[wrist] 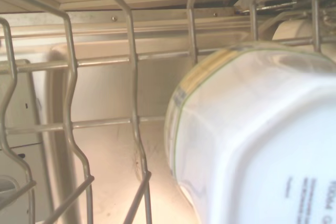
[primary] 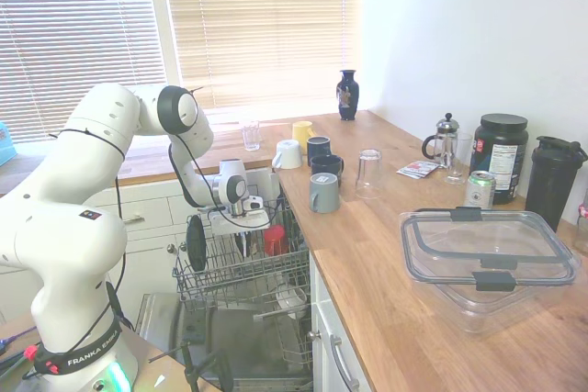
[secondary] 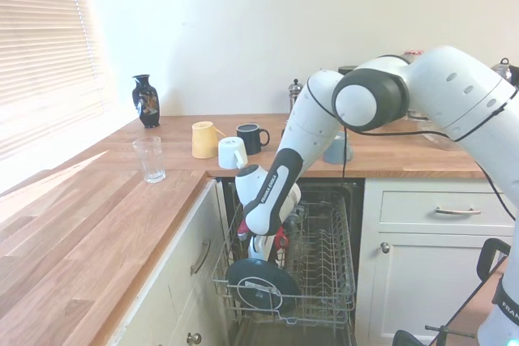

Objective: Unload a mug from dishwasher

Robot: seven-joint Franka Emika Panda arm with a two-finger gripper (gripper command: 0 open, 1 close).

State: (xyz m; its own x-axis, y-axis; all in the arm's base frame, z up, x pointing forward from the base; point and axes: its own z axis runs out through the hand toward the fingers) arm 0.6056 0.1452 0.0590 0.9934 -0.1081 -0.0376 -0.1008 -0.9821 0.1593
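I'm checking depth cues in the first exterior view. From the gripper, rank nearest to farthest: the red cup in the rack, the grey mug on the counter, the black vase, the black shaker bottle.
1. Red cup, in the rack beside the gripper.
2. Grey mug, on the counter edge by the dishwasher.
3. Black vase, at the window corner.
4. Black shaker bottle, far end of the counter.

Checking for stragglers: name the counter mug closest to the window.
The yellow mug; the white counter mug, dark blue mugs and grey mug sit farther forward.

"FRANKA EM…" printed on black band at arm base [primary: 81, 352], cut off. Print on white mug [wrist: 262, 145] underside blurred, unreadable.
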